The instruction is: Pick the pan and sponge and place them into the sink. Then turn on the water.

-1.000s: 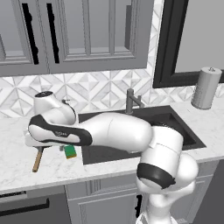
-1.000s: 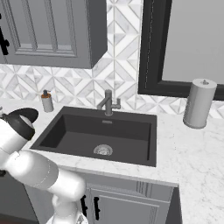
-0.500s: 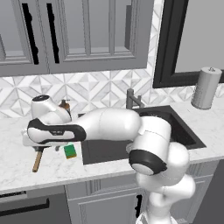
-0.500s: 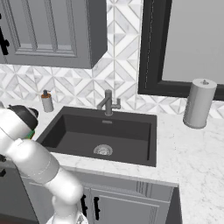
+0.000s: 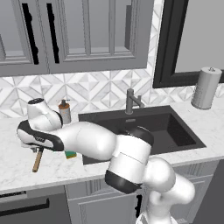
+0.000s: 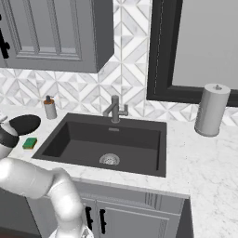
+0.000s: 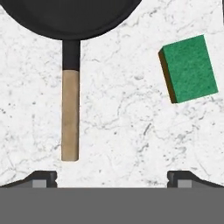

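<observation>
On the white marbled tabletop (image 7: 131, 140), the open gripper (image 7: 112, 177) hovered above the round black wooden-handled pan (image 7: 70, 114) and the small green square sponge (image 7: 189, 68).

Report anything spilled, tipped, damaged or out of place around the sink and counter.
Nothing stands out. The pan and the sponge lie flat and apart on the marble counter, the sink is dry, and the faucet, soap bottle and paper towel roll stand upright.

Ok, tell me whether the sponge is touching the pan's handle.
Apart. In the hand view bare marble counter lies between the sponge and the wooden handle of the pan, plainly a gap.
</observation>
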Controlling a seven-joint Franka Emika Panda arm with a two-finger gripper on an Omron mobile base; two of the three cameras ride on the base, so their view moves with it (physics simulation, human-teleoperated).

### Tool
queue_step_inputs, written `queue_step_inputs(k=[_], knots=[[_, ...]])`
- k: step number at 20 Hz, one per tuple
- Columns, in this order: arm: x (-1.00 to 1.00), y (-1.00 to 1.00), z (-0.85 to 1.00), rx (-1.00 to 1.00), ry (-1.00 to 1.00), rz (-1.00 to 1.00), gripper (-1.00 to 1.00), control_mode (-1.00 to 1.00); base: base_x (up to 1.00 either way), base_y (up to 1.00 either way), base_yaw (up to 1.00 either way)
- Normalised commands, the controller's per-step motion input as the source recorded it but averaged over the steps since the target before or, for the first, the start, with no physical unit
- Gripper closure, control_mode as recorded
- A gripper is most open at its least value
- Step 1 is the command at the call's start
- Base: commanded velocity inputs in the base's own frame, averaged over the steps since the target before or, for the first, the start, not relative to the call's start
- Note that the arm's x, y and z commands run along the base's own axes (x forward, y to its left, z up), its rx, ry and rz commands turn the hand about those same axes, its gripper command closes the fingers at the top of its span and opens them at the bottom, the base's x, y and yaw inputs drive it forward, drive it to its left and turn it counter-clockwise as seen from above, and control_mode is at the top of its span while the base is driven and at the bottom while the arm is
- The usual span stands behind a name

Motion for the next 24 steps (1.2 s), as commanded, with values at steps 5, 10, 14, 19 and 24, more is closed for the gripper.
queue_step_inputs(k=[5,10,14,19,24], knots=[[0.13,0.11,-0.26,-0.04,0.00,0.00,-1.00,-1.00,0.00,0.00,0.00],[0.06,0.01,-0.46,-0.02,-0.02,0.00,-1.00,-1.00,0.00,0.00,0.00],[0.27,0.00,-0.27,0.00,-0.12,0.00,-1.00,-1.00,0.00,0.00,0.00],[0.24,0.07,-0.27,-0.01,-0.14,0.00,-1.00,-1.00,0.00,0.00,0.00],[0.18,0.09,-0.43,0.00,-0.10,0.00,-1.00,-1.00,0.00,0.00,0.00]])
